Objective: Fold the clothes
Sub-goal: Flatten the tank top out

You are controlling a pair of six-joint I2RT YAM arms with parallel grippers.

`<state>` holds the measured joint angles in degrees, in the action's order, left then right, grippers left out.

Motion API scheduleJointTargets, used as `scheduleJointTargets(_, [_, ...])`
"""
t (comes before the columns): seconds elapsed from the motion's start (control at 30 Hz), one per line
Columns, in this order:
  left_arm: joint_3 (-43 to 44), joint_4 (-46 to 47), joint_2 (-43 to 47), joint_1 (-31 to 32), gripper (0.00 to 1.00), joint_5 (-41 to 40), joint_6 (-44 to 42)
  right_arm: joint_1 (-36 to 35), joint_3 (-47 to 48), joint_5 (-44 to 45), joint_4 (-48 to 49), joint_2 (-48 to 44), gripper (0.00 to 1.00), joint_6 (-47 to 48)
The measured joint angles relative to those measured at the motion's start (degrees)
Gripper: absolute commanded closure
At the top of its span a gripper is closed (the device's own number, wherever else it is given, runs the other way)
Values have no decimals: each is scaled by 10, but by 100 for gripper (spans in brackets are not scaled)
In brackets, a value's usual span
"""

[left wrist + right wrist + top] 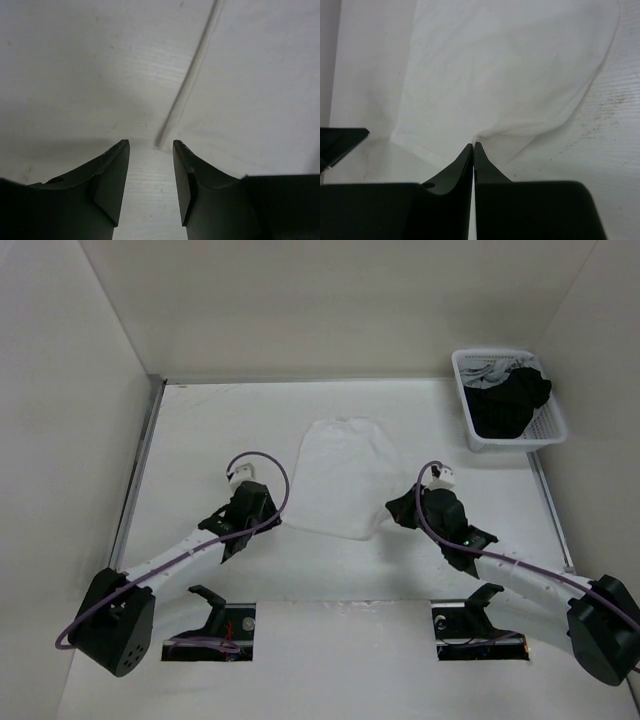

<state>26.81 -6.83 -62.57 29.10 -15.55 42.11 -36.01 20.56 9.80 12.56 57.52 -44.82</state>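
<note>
I'm pinching the camisole (340,470) by its near-right hem, right jaws closed on it; left jaws are hanging open over the counter (200,430), camisole lying just right of them.

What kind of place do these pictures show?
Probably a robotics laboratory cell: a white table boxed in by plain white walls, two white robot arms with black joints at its near edge, and a white thin-fabric camisole on it.
</note>
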Motion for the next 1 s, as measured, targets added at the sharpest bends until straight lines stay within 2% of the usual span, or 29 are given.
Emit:
scheduleJointTargets(0.17, [-13, -13, -27, 16, 59, 27, 23, 0, -8, -2, -1, -16, 95, 0])
scheduleJointTargets(0.43, [-14, 54, -85, 17, 62, 57, 30, 0, -19, -2, -2, -27, 95, -2])
scheduleJointTargets(0.57, [-13, 85, -104, 17, 71, 57, 29, 0, -20, -2, -2, -27, 95, -4])
scheduleJointTargets(0.7, [-13, 92, -112, 16, 88, 57, 26, 0, -20, -2, -2, -27, 95, -5])
scheduleJointTargets(0.77, [-13, 89, -112, 13, 94, 58, 23, 0, -21, -2, -2, -27, 95, -5])
scheduleJointTargets(0.9, [-13, 71, -97, 10, 97, 59, 22, 0, -21, -2, -7, -32, 96, -4])
scheduleJointTargets(1.0, [-3, 26, -32, 9, 97, 60, 22, 0, -17, -1, -39, -64, 97, 0])
